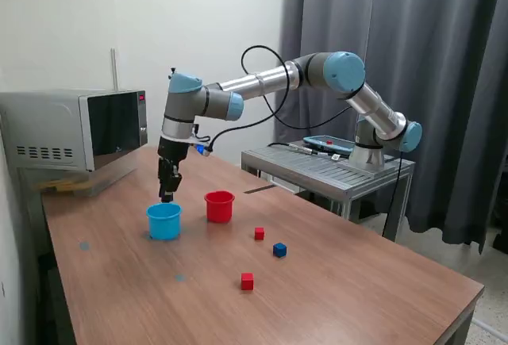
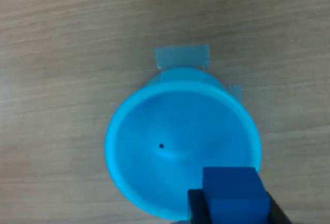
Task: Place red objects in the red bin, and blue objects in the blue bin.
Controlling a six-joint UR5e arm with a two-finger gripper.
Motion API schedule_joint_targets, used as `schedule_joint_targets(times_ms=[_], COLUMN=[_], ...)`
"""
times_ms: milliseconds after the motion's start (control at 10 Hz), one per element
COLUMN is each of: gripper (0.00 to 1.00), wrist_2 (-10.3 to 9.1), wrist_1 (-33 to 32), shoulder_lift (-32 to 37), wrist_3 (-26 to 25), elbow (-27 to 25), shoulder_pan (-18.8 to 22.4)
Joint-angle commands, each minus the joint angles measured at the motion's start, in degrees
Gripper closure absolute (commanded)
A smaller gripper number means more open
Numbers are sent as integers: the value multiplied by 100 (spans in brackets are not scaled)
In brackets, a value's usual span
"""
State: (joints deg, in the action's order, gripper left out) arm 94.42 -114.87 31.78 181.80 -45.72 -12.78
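Observation:
My gripper point(image 1: 167, 195) hangs just above the light blue bin point(image 1: 164, 220), shut on a dark blue cube point(image 2: 234, 194). In the wrist view that cube sits between the black fingers point(image 2: 197, 207) over the rim of the blue bin point(image 2: 154, 131), whose inside shows no cube. The red bin point(image 1: 219, 206) stands right beside the blue one, toward the exterior view's right. On the table lie two red cubes point(image 1: 259, 234) point(image 1: 247, 281) and another blue cube point(image 1: 279, 250), all apart from the cups.
A microwave point(image 1: 75, 127) stands at the table's far end, at the exterior view's left. A grey metal stand point(image 1: 329, 170) carries the arm's base point(image 1: 369, 155) beyond the table point(image 1: 357, 281). Bits of blue tape point(image 2: 181, 55) mark the wood near the blue cup.

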Motion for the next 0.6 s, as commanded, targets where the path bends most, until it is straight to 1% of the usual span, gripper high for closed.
schedule_joint_targets(times_ms=[0,500], gripper=[100,100], wrist_2=[6,15], wrist_1=[0,0], shoulder_lift=[3,3], wrist_3=[-5,-5], elbow=[-104,-174], shoulder_pan=[-32,-76])
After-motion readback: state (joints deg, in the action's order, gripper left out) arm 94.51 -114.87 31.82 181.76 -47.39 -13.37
